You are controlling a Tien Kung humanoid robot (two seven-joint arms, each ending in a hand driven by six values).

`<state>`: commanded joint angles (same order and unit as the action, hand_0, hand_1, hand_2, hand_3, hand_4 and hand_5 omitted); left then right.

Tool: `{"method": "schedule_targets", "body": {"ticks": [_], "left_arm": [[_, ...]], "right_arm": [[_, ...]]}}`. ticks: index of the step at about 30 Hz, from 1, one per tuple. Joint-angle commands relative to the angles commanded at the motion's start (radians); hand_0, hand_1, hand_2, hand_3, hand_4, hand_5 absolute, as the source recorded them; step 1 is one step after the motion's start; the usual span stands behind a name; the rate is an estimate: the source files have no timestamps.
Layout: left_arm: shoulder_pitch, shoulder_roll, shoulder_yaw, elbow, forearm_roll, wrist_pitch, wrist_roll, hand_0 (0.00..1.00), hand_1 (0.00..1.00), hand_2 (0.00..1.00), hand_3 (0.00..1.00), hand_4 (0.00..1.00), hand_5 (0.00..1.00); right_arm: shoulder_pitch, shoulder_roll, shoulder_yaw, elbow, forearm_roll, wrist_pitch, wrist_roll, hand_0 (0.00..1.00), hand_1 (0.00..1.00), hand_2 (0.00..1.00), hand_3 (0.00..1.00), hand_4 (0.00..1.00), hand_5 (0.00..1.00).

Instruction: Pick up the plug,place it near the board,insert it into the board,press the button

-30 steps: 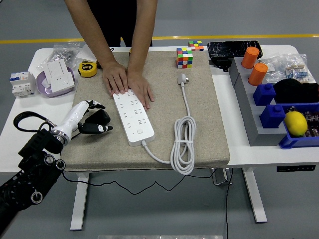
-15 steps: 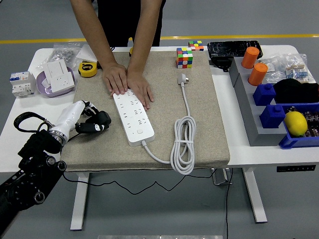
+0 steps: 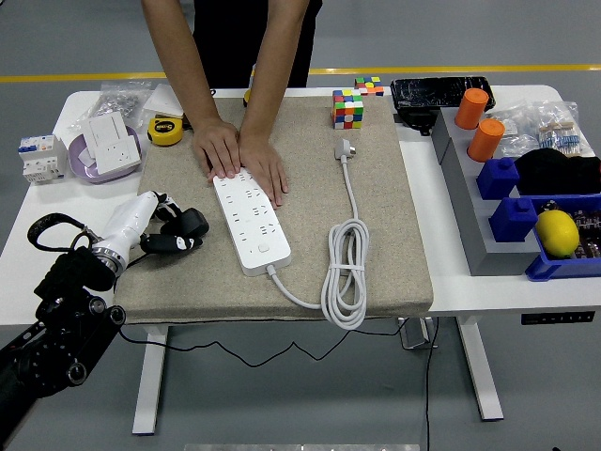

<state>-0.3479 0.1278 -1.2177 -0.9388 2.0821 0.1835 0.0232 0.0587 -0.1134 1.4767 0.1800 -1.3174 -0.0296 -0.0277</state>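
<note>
A white power strip [image 3: 250, 222] lies slanted on the beige mat [image 3: 394, 216]. Its white cord loops in a coil [image 3: 345, 268] to the right and runs up to the grey plug [image 3: 345, 148], which lies near the mat's far edge. A person at the far side presses both hands [image 3: 242, 156] flat on the strip's far end. My left hand [image 3: 175, 228] rests on the mat's left edge, left of the strip, its black fingers curled and holding a black plug. The right arm is out of view.
A Rubik's cube [image 3: 347, 109] stands beside the plug. A yellow tape measure [image 3: 165, 130], a white socket box [image 3: 111, 146] and a breaker [image 3: 39, 156] sit at the left. At the right are grey steps with orange cylinders [image 3: 479, 124], blue bins and a lemon [image 3: 557, 232].
My left hand has drawn back slightly to the left and its fingers have curled in. The person's hands stay on the strip.
</note>
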Motion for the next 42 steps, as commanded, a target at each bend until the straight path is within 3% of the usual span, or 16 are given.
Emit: {"method": "schedule_targets", "body": {"ticks": [13, 14, 19, 20, 25, 26, 31, 32, 42], "left_arm": [[-0.003, -0.001, -0.002, 0.009, 0.019, 0.017, -0.004, 0.532, 0.551, 0.456, 0.448, 0.998, 0.301], [-0.003, -0.001, -0.002, 0.009, 0.02, 0.017, -0.004, 0.494, 0.509, 0.403, 0.414, 0.976, 0.23], [-0.006, -0.002, -0.003, 0.012, 0.029, 0.021, -0.002, 0.494, 0.509, 0.403, 0.414, 0.976, 0.23], [-0.006, -0.002, -0.003, 0.013, 0.029, 0.021, -0.003, 0.479, 0.483, 0.385, 0.397, 0.879, 0.237], [-0.006, -0.002, -0.001, 0.016, 0.028, 0.027, -0.005, 0.479, 0.483, 0.385, 0.397, 0.879, 0.237], [-0.006, -0.002, -0.001, 0.015, 0.027, 0.029, -0.007, 0.433, 0.403, 0.361, 0.378, 0.628, 0.253], [-0.004, -0.001, 0.003, 0.013, 0.019, 0.036, -0.014, 0.433, 0.403, 0.361, 0.378, 0.628, 0.253], [-0.003, -0.001, 0.005, 0.01, 0.016, 0.038, -0.016, 0.414, 0.381, 0.348, 0.371, 0.497, 0.209], [-0.008, 0.016, 0.032, -0.05, -0.03, 0.042, -0.023, 0.405, 0.377, 0.342, 0.361, 0.462, 0.184]], "right_arm": [[0.002, 0.001, 0.001, 0.0, 0.002, 0.0, 0.001, 0.837, 0.762, 0.751, 0.778, 0.998, 0.851], [0.002, 0.001, 0.001, 0.0, 0.002, 0.0, 0.001, 0.837, 0.761, 0.751, 0.778, 0.998, 0.852], [0.003, 0.001, 0.001, 0.0, 0.002, 0.0, 0.001, 0.837, 0.761, 0.751, 0.778, 0.998, 0.852], [0.004, 0.001, 0.001, 0.0, 0.002, 0.0, 0.001, 0.837, 0.761, 0.751, 0.777, 0.998, 0.852], [0.004, 0.0, 0.002, 0.0, 0.002, -0.001, 0.001, 0.837, 0.761, 0.751, 0.777, 0.998, 0.852], [0.003, 0.0, 0.002, 0.0, 0.001, -0.001, 0.0, 0.836, 0.761, 0.751, 0.777, 0.998, 0.853], [0.002, -0.001, -0.002, 0.0, 0.002, -0.001, 0.0, 0.836, 0.761, 0.751, 0.777, 0.998, 0.853], [0.002, -0.001, -0.003, 0.0, 0.003, -0.001, 0.0, 0.834, 0.761, 0.751, 0.777, 0.998, 0.856], [0.002, -0.003, -0.006, 0.0, 0.003, -0.001, -0.002, 0.836, 0.762, 0.751, 0.777, 0.998, 0.856]]}}
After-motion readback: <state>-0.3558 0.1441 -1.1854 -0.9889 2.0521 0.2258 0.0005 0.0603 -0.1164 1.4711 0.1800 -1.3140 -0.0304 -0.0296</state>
